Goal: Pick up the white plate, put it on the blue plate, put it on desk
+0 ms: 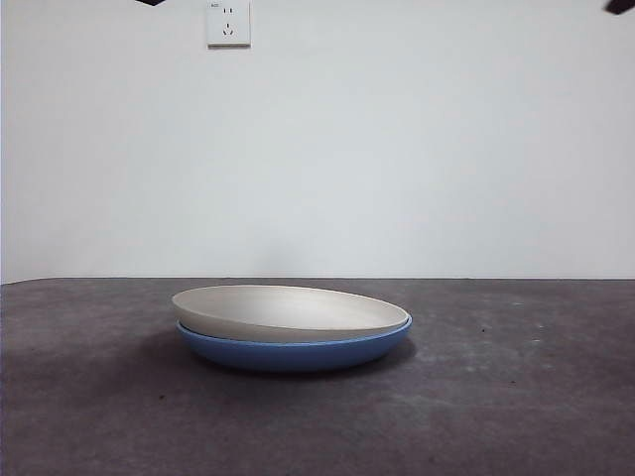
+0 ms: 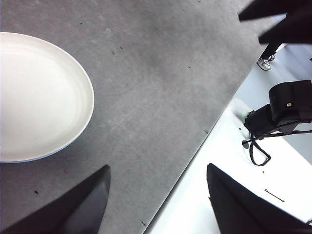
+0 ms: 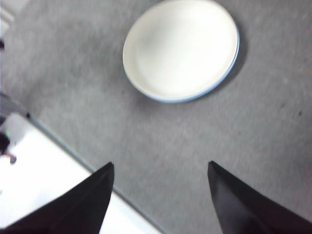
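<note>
Plates are stacked: the white plate [image 1: 288,311] sits nested in the blue plate [image 1: 298,352] on the desk [image 1: 516,397], near its middle, tilted slightly in the front view.

I read the left gripper [image 2: 156,173] as released, jaws spread and holding nothing, raised over the desk edge with the stack off to one side.

The right gripper [image 3: 160,170] is likewise spread and empty, high above the desk, with the stack lying ahead of its jaws and fully in frame.

My judgement, hedged because the right wrist picture is blurred: the right arm is better lined up. A round plate offers no long axis; any rim point serves.
</note>
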